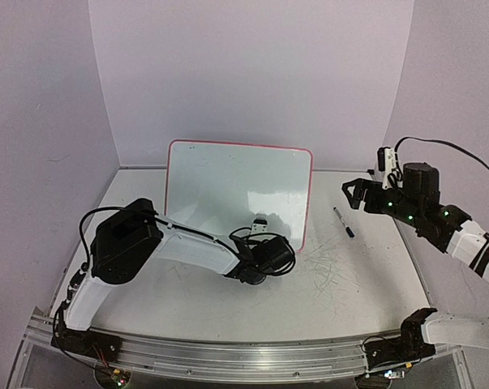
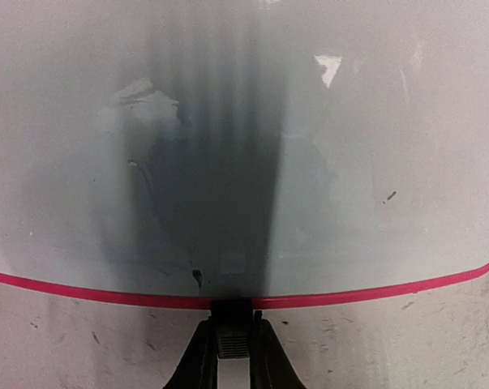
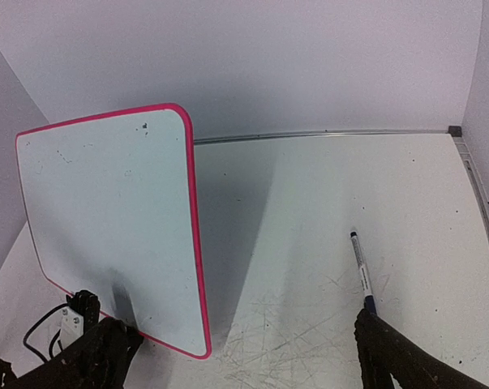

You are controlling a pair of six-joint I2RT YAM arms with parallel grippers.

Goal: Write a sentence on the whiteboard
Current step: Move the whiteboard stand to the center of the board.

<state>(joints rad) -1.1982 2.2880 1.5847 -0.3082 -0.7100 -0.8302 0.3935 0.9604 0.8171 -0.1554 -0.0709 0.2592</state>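
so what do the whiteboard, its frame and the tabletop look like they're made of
The whiteboard looks like a glossy coated white sheet: it mirrors shadows and a patch of glare. Its thin pink-red frame is probably plastic, smooth with rounded corners. The tabletop seems to be matte white laminate or painted board, dull and covered in grey scratches; I cannot tell which.

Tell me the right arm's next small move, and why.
Probably lower the open right gripper onto the marker and close on it: the whiteboard looks blank, the left gripper is clamped on its bottom edge, and nothing holds the marker.
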